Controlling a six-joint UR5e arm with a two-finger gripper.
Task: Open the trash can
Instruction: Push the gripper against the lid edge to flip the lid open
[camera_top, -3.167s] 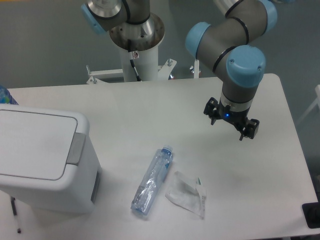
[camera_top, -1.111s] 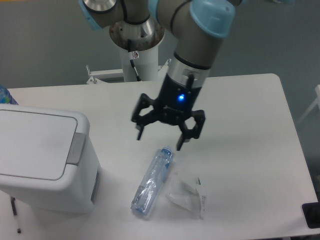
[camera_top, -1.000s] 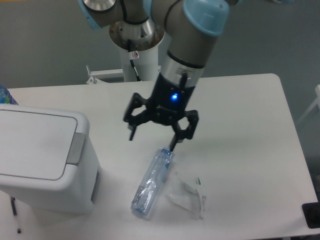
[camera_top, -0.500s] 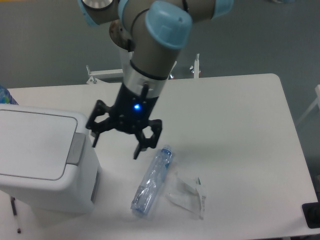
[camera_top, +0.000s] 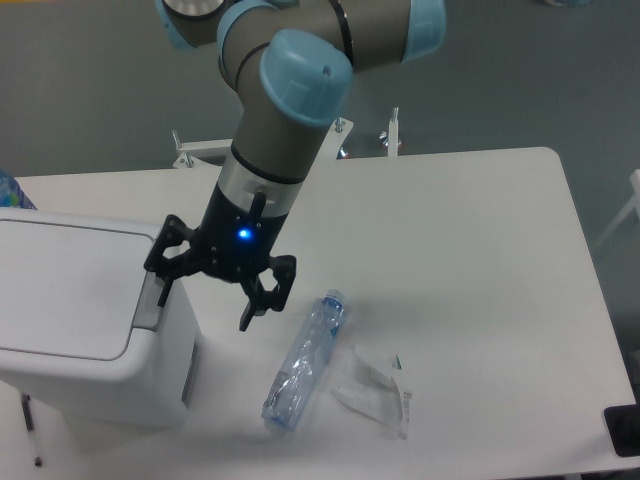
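We are looking down at a white table where the trash can is sitting at the left edge, its flat white lid lying closed and its grey push tab showing along the lid's right side. Our gripper is hanging over the can's right edge with its jaws spread wide and holding nothing; one fingertip is reaching down right at the tab, though we cannot tell whether it is touching, and the other finger is pointing at bare table just beside the can. A blue light is glowing on the wrist. To the right of the gripper a crushed clear bottle is lying on its side, and a crumpled clear wrapper is resting just beside it
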